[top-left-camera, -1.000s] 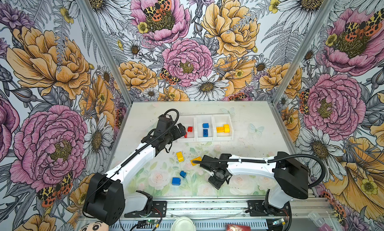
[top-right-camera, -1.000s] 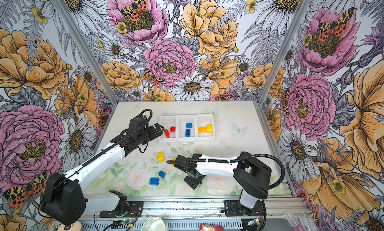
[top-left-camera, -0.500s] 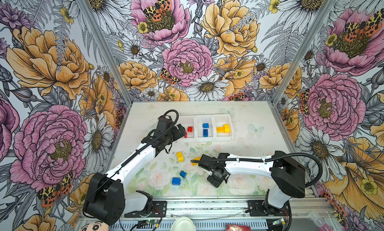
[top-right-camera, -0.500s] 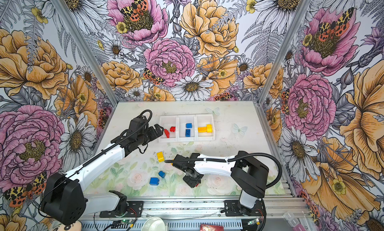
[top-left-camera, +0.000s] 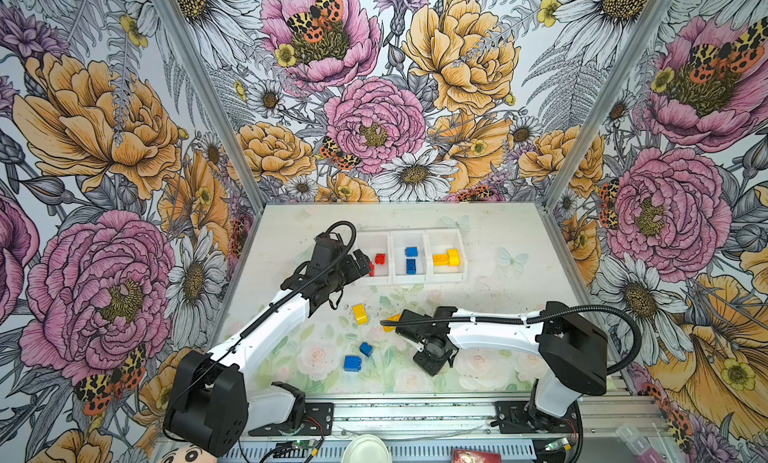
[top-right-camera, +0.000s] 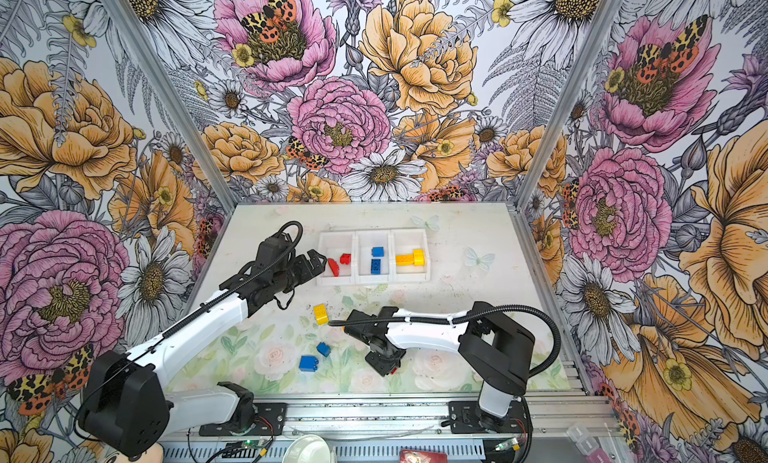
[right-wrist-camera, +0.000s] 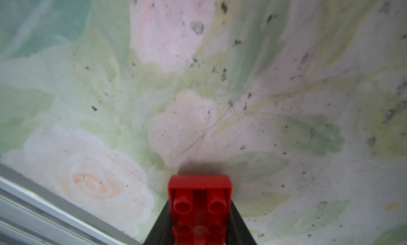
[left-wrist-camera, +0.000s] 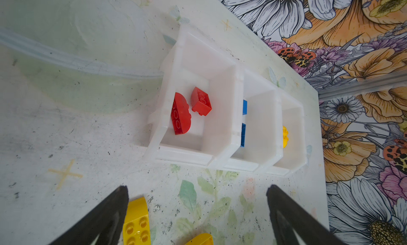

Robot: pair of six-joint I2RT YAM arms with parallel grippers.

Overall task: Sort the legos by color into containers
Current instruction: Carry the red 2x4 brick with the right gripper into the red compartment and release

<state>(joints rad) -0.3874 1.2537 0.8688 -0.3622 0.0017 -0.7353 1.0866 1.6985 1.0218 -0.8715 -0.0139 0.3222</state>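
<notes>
Top views: left gripper (top-left-camera: 358, 265) beside tray (top-left-camera: 428, 279), at its red bin. Right gripper (top-left-camera: 433, 358) low over table (top-left-camera: 498, 290). Yellow brick (top-left-camera: 360, 314) and blue bricks (top-left-camera: 352, 363) lie loose.
Left wrist: fingers (left-wrist-camera: 103, 217) wide apart.
Right wrist: fingers clamped on red brick (right-wrist-camera: 200, 202), just above table.

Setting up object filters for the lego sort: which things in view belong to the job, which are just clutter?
Job: white tray; sorted bricks in its bins; loose yellow bricks; loose blue bricks; red brick in right claw.
Clutter: white dish; red tag; doll head; clear box.
</notes>
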